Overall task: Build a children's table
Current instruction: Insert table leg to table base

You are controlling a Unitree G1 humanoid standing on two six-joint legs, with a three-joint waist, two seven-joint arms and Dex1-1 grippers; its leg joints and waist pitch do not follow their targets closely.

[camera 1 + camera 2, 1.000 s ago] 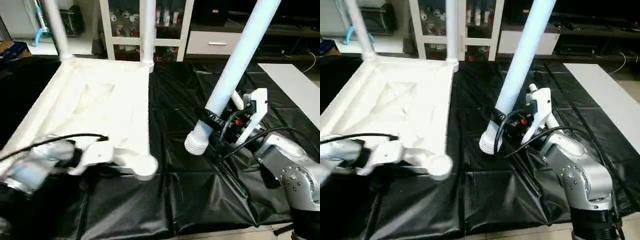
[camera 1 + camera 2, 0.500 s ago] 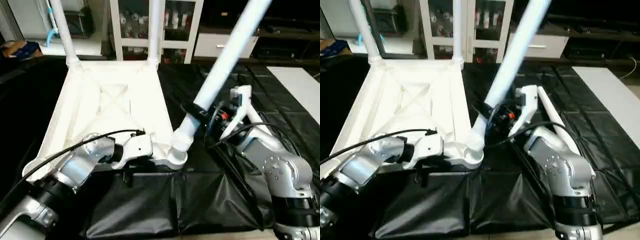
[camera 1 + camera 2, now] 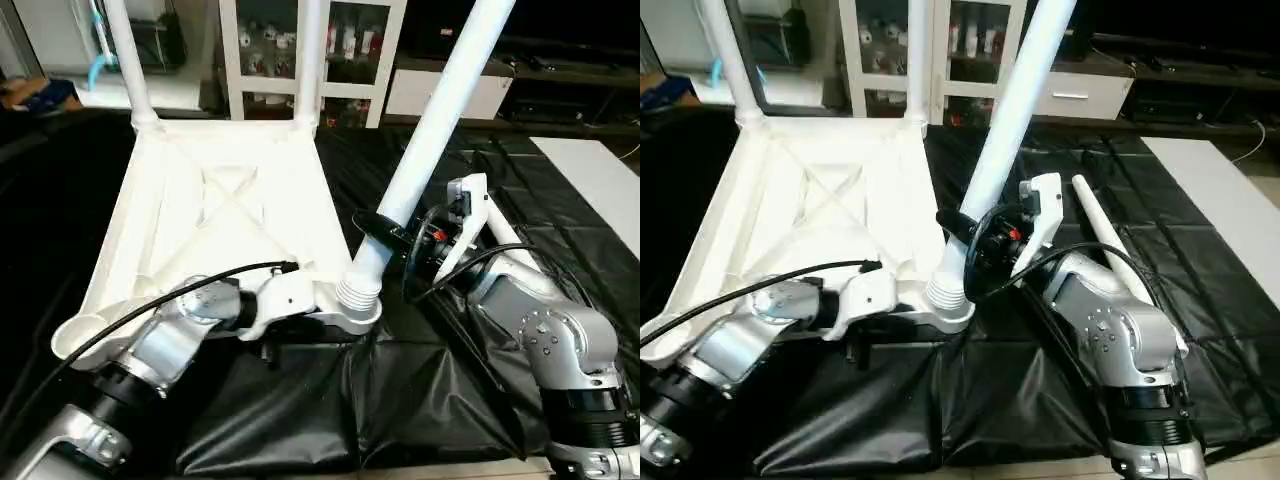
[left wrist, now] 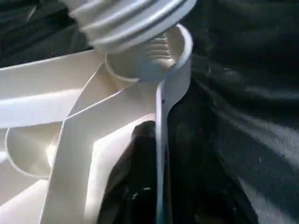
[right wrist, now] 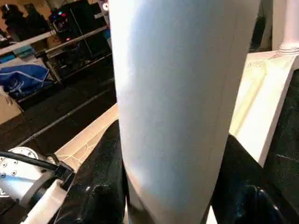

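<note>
Left wrist view gives me the leg's [image 4: 126, 23] ribbed end just above the corner socket [image 4: 180, 46]. Right jaws pinch that leg; left jaws I cannot tell.

The top [image 3: 215, 215] is laid underside up on black sheeting [image 3: 420, 400], with two legs [image 3: 125, 60] standing in its far corner sockets. A third leg [image 3: 430, 140], tilted, is clamped by the right end effector [image 3: 392, 238], its ribbed end set at the near right socket [image 3: 355, 315]. That corner is met by the left end effector [image 3: 300, 305].
</note>
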